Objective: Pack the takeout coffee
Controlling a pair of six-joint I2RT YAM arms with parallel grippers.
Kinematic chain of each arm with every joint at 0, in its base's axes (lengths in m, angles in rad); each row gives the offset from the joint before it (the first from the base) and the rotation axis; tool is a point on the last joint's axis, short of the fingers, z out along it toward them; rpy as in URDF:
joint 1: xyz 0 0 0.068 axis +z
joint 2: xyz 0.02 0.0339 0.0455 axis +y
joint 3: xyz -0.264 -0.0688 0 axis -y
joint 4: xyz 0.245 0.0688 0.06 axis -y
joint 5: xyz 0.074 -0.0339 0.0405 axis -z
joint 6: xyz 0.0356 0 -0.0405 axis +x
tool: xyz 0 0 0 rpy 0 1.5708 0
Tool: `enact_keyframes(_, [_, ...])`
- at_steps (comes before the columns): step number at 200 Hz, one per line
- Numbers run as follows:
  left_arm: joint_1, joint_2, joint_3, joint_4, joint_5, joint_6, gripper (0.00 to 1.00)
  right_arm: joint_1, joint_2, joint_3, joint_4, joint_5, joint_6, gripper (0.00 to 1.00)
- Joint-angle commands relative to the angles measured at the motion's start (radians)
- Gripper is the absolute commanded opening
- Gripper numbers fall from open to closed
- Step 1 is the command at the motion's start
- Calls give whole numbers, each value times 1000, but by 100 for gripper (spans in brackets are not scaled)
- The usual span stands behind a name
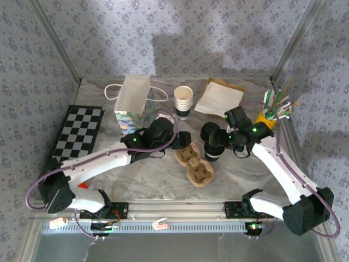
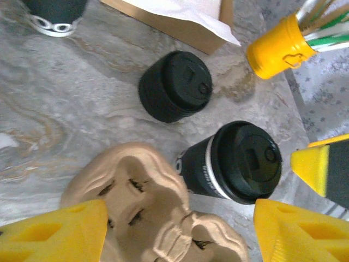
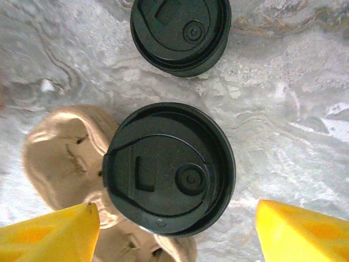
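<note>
Lidded coffee cup [image 3: 169, 169] stands on the tabletop [image 3: 283, 109] at the pulp carrier's [image 3: 60, 153] 2 o'clock, seen from above. Right claw [image 3: 177, 232] hovers wide over it, left claw [image 2: 180, 229] wide and empty. Probably light, crushable paper with a slick lid: best gripped gently mid-wall.

A black-and-white checkerboard mat [image 1: 79, 134] lies at the left edge of the marbled tabletop [image 1: 158, 180], with floral-patterned walls [image 1: 218, 33] behind.

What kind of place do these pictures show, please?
Probably a robot test cell staged as a takeaway coffee counter: patterned cloth walls close it in, and a lidded cup, a pulp cup carrier and a paper bag are set out.
</note>
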Motion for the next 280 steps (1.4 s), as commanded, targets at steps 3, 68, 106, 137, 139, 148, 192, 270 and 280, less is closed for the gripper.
enact_keyframes(3, [-14,87,75,72,119,25,65,-90,-37,-38,-35,-174,-45,65])
enact_keyframes(68, [-21,322,267,51,218,88,55,-151,-7,-87,-22,-240,-88,46])
enact_keyframes(106, [-21,398,323,26,238,106,51,-156,32,-92,3,-245,-114,39])
enact_keyframes(137, [-21,456,379,-13,258,122,49,-156,49,-100,-10,-242,-114,33])
enact_keyframes(139, [-21,459,383,-17,259,123,49,-156,50,-101,-11,-242,-114,33])
enact_keyframes(148, [-21,470,390,-21,261,124,48,-156,53,-104,-11,-242,-128,33])
enact_keyframes(192, [-23,506,393,-37,277,122,45,-158,63,-127,-31,-224,-120,31])
enact_keyframes(270, [-42,529,367,-96,268,145,42,-152,67,-218,-8,-175,-94,31])
enact_keyframes(280, [-49,521,358,-101,258,156,42,-150,63,-232,-7,-179,-84,31])
